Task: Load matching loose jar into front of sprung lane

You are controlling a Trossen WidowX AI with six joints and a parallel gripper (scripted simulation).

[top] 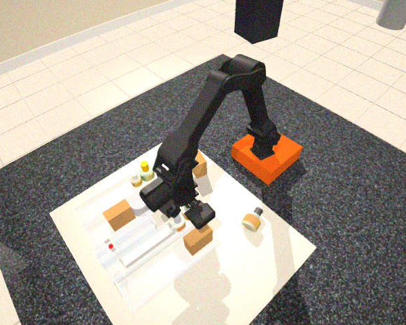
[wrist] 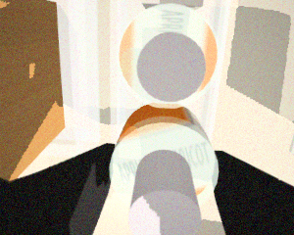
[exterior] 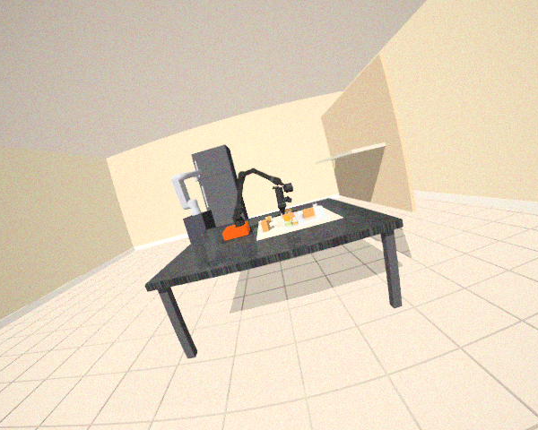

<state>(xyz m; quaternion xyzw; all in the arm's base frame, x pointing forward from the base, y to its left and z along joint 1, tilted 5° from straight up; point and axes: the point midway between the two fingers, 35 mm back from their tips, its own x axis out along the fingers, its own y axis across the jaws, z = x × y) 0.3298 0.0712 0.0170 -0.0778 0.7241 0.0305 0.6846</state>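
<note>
My gripper (top: 185, 210) (exterior: 282, 213) (wrist: 163, 157) is shut on a jar (wrist: 162, 139) with a grey cap, an orange band and a pale "APRICOT" label. A matching jar (top: 178, 224) (wrist: 128, 54) stands in the clear-walled lane (top: 147, 247), directly beyond the held one. The two jars look touching or nearly so. The pusher's red marker (top: 110, 246) shows at the lane's rear end. The pusher plate is mostly hidden behind the lane jar. The low front stop is hidden, and I cannot tell whether the held jar's base is on the lane floor.
A brown block (top: 197, 241) is beside the lane's front, another brown block (top: 119, 216) on its other side. A yellow-capped jar (top: 146, 173) and a small pale-capped jar (top: 136, 180) stand farther off. A dark-capped orange jar (top: 251, 222) is apart on the white board (top: 283, 244).
</note>
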